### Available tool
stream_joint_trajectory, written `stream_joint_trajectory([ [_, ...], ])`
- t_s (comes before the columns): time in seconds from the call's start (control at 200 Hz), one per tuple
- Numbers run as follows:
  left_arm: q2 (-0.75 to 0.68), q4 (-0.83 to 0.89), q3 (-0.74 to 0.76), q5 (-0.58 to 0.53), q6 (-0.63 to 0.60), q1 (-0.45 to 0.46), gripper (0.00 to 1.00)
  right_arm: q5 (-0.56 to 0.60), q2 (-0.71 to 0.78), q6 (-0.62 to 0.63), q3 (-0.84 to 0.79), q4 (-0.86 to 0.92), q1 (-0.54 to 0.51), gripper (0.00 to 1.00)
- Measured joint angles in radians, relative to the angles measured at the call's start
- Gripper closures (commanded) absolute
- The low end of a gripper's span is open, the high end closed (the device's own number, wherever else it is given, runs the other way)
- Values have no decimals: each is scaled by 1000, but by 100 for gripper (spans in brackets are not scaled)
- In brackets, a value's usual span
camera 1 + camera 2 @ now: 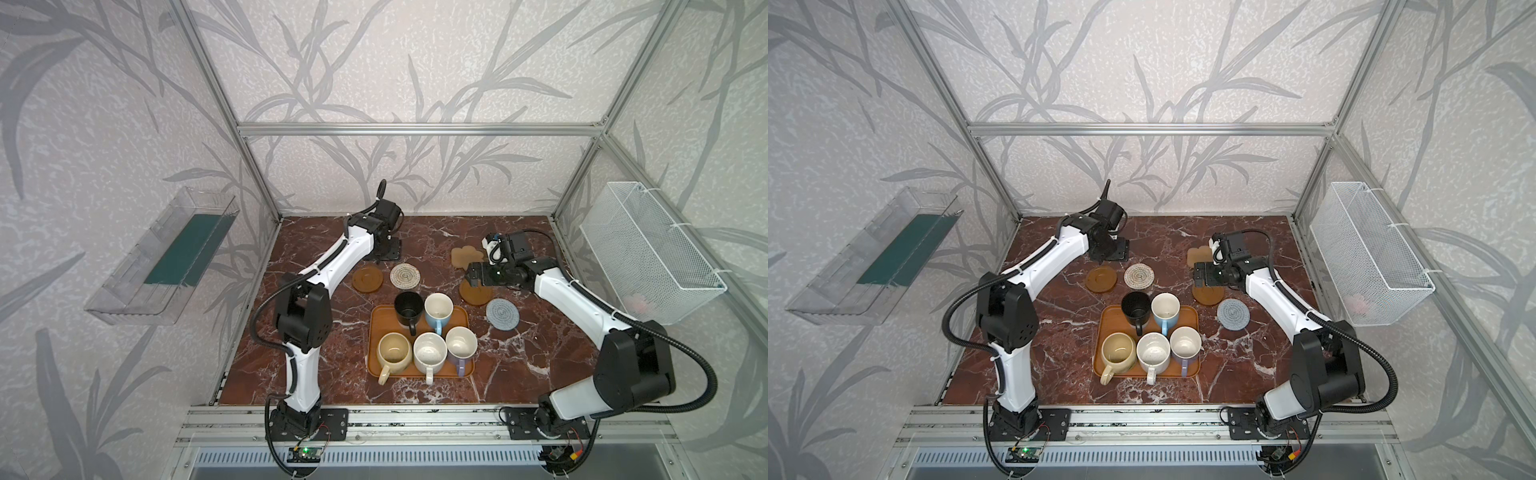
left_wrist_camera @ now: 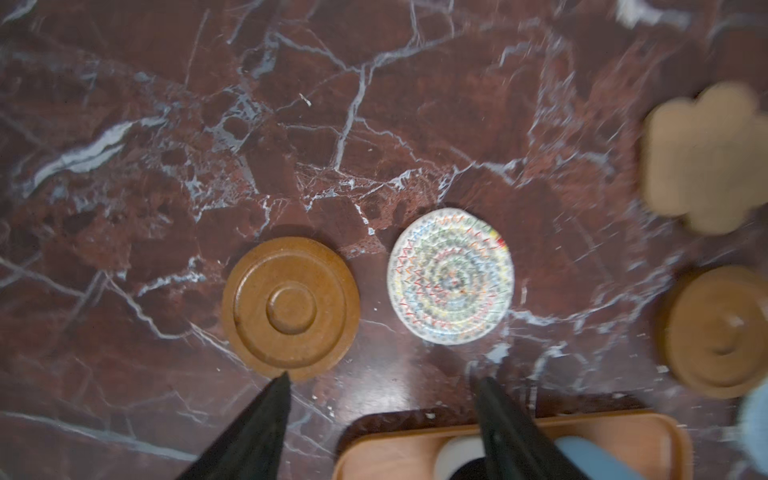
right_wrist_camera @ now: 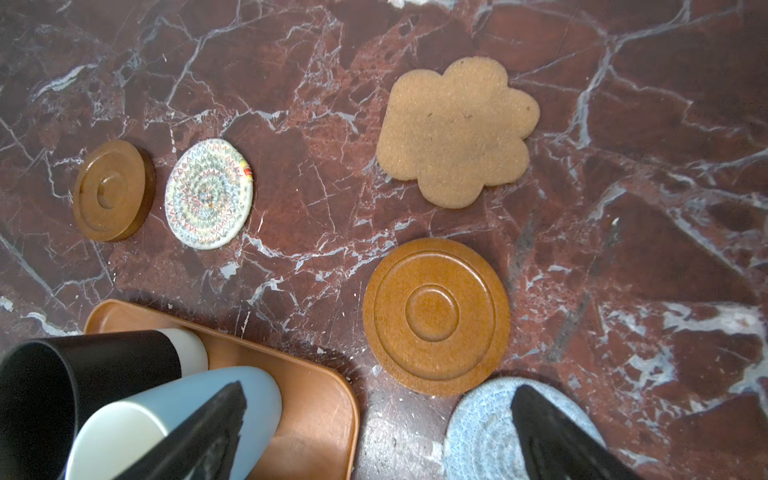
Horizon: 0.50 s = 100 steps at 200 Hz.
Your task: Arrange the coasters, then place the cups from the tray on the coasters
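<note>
Left gripper [image 2: 381, 376] closest to lens in left wrist view; two black fingers [image 2: 266, 415] spread wide, nothing between them, bare marble table [image 2: 166, 166] and the tray's far edge under the gap; first brown disc [image 2: 291, 307] just past one fingertip; beige woven round [image 2: 451, 276] just beside that disc, not touching; this view is blurred toward its edges. Right gripper [image 3: 378, 386] also wide open and empty; in right wrist view second brown disc [image 3: 436, 316] lies beyond the gap between its fingers; grey-blue woven round [image 3: 482, 428] partly hidden by one finger, light blue cup [image 3: 174, 415] by the other.

In both top views right gripper hangs over the far edge of second brown disc; left gripper sits further back, behind first brown disc and beige woven round.

Coasters all flat on the table beyond the tray [image 1: 376, 328]; first brown disc and beige woven round side by side on the left; tan flower coaster [image 1: 462, 254] furthest back on the right; second brown disc nearer; grey-blue woven round nearest, near the tray's far right corner; those last two touching or nearly so, cannot tell.

All five cups upright on the tray; black cup [image 1: 408, 307] and light blue cup in the far row; cream-yellow cup [image 1: 393, 352], white cup [image 1: 430, 352], lavender cup [image 1: 461, 345] in the near row; handles toward the near edge.
</note>
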<state>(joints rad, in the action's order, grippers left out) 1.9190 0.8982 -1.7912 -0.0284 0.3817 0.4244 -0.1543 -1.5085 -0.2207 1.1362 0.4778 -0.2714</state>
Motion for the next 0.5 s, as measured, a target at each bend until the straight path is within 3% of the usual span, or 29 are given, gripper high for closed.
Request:
stream_joint_trajectory([
  [0.055,-65,-22,46,19,19,-7,1,5,-15,0,24,-1,4,1],
  [0.34,-430,-242,452,215,91,-66,1,6,-192,10,183,8,37,0],
  [0.5,-620,-343,667,263,156,-68,1,-7,-326,21,295,29,71,3],
])
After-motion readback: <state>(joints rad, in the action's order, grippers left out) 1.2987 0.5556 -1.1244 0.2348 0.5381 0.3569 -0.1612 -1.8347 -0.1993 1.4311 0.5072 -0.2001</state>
